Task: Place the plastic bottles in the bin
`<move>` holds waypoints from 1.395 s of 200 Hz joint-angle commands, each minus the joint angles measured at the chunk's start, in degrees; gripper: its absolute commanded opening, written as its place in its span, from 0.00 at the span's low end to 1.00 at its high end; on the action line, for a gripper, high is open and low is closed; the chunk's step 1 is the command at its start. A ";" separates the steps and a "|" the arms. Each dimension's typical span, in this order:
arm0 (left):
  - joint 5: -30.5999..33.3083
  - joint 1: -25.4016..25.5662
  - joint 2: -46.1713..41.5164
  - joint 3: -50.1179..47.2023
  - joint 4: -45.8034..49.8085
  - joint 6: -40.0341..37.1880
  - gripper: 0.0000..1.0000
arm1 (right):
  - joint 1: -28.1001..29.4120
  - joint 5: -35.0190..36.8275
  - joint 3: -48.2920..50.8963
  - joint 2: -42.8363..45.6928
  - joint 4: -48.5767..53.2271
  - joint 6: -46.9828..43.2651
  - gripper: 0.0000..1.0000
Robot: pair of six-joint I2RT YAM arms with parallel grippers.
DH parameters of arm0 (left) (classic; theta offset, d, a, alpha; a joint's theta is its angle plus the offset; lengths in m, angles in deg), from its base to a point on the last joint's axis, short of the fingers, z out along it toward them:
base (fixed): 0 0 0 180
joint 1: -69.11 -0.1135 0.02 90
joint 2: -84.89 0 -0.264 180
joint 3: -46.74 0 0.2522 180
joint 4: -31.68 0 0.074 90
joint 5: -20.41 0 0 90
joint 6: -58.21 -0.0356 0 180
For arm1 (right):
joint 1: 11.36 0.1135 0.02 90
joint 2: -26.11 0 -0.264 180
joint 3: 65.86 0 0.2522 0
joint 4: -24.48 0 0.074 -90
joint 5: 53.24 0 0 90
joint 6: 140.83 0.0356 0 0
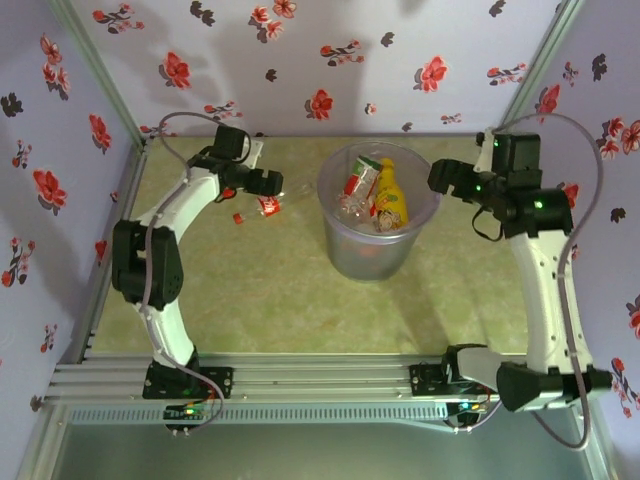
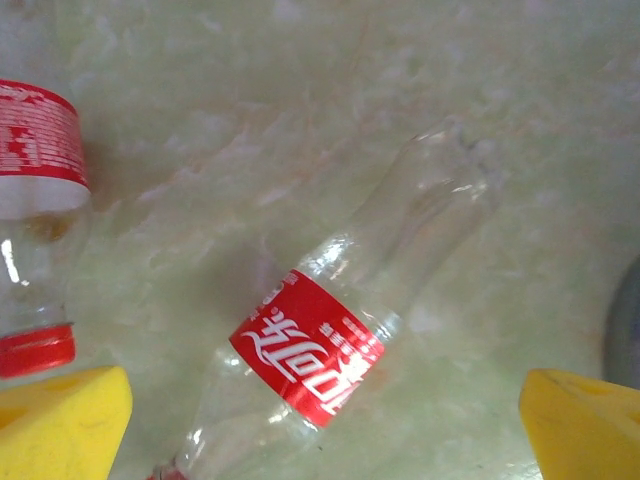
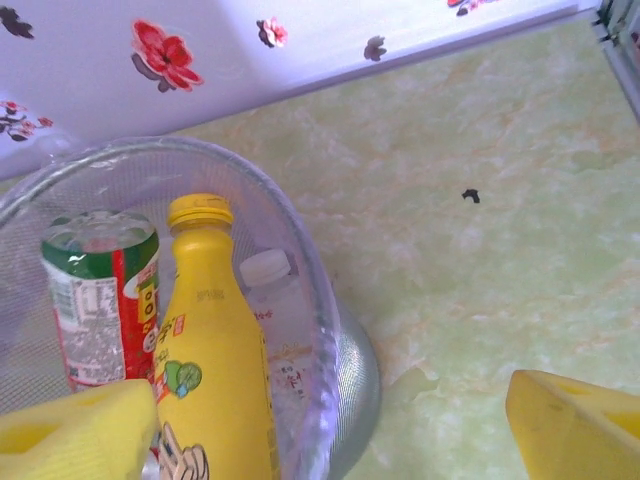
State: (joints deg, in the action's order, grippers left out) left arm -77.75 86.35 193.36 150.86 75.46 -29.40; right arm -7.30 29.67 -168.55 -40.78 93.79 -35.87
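The bin (image 1: pixel 366 262) stands at mid-table, a large translucent lavender bucket. Inside it lean a yellow bottle (image 1: pixel 392 195) and a green-and-red labelled bottle (image 1: pixel 362 178). The right wrist view looks into the bin (image 3: pixel 318 300) at the yellow bottle (image 3: pixel 205 340), the green-and-red one (image 3: pixel 100 290) and a white-capped bottle (image 3: pixel 285 320). My right gripper (image 1: pixel 445 178) hangs open beside the bin's right rim, holding nothing. My left gripper (image 1: pixel 268 185) is open above a clear red-labelled bottle (image 2: pixel 310 355) that lies on the table between its yellow fingertips (image 2: pixel 60 420). A second bottle (image 2: pixel 35 200) with a red cap lies just left.
Flowered walls close in the table on the left, back and right. A metal rail (image 1: pixel 320 380) with both arm bases runs along the near edge. A small dark speck (image 3: pixel 470 195) lies on the green marbled table to the right of the bin.
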 commanded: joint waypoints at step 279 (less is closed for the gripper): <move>2.52 4.92 7.59 -0.88 6.48 -6.81 1.00 | -1.33 -1.45 9.86 9.78 -0.95 0.50 0.90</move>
State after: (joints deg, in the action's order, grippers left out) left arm -76.77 90.98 199.43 150.71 80.62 -35.04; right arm -8.22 28.92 -157.05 -31.95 93.15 -35.63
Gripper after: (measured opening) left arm 0.994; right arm 0.902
